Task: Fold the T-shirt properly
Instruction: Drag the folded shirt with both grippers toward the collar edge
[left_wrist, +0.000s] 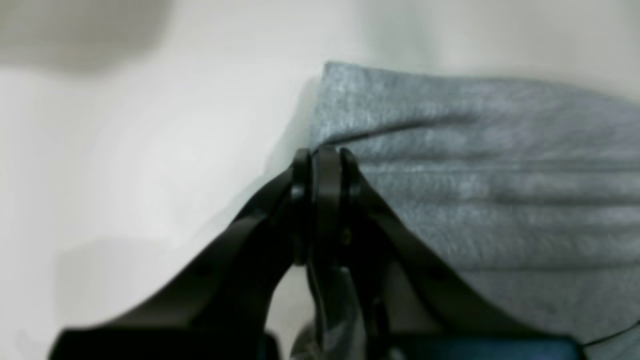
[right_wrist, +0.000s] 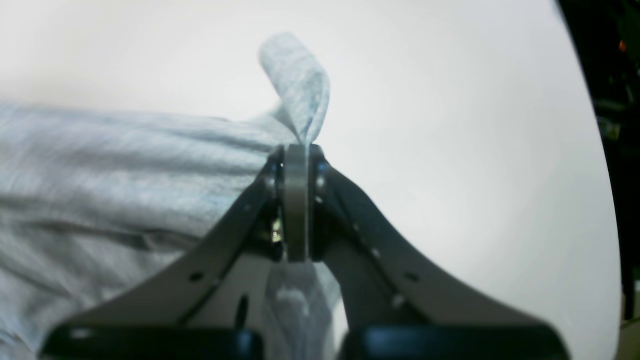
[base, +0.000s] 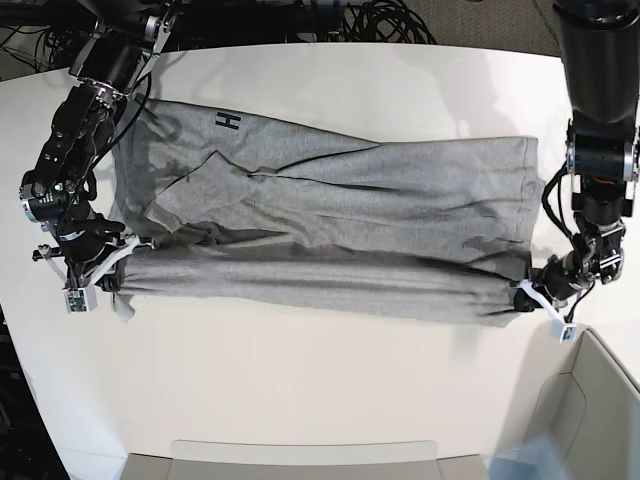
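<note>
The T-shirt lay spread across your white table, near long edge rolled over twd you. Right gripper was clamped on one end of that roll, left gripper on the other, both jaws closed w/ cloth between. A tray rim sat below, well apart. Only base view showed the black "H"; right wrist cam showed a fabric flap poking past the tips.

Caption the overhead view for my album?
Two grippers, left and right, pinch a grey T-shirt stretched between them.
</note>
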